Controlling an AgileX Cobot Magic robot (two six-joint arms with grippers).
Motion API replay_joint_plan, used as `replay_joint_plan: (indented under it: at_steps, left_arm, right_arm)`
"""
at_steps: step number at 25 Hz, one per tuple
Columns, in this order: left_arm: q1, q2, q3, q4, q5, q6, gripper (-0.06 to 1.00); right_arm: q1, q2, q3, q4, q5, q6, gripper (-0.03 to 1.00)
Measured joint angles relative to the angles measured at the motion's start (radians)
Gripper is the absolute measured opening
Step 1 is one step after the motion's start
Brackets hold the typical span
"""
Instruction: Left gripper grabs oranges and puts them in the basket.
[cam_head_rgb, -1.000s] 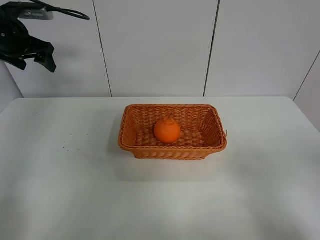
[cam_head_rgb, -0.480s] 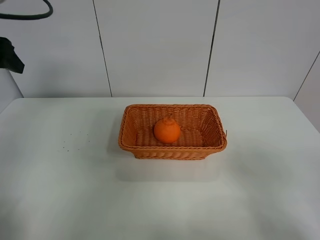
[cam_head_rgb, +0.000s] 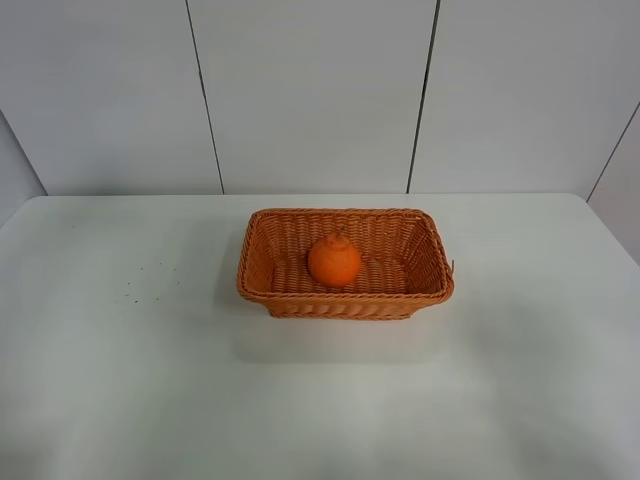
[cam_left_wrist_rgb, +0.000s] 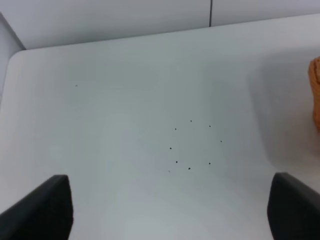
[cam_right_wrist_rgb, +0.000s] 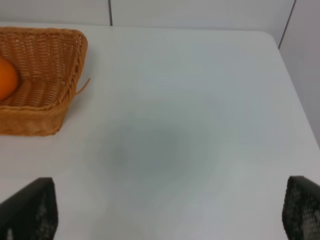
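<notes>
1. Nearest each wrist camera, only black fingertips at the frame corners: left pincer (cam_left_wrist_rgb: 167, 212) spread wide, holding nothing; right pincer (cam_right_wrist_rgb: 167, 212) likewise wide apart and empty.
2. Below both, bare white worktop (cam_head_rgb: 120, 380), with small dark specks (cam_left_wrist_rgb: 190, 145) under the left one.
3. Farther back, mid-worktop, wicker basket (cam_head_rgb: 345, 300).
4. Inside it, resting on the basket floor, orange (cam_head_rgb: 334, 260), knobby top up.
</notes>
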Motion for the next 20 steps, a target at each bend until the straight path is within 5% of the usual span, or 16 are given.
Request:
replay_joint_plan:
  at_steps: [20]
  left_arm:
    - [0.000, -0.681, 0.357, -0.007, 0.123, 0.004, 0.88]
  right_arm:
    - [0.000, 0.000, 0.000, 0.000, 0.000, 0.000, 0.69]
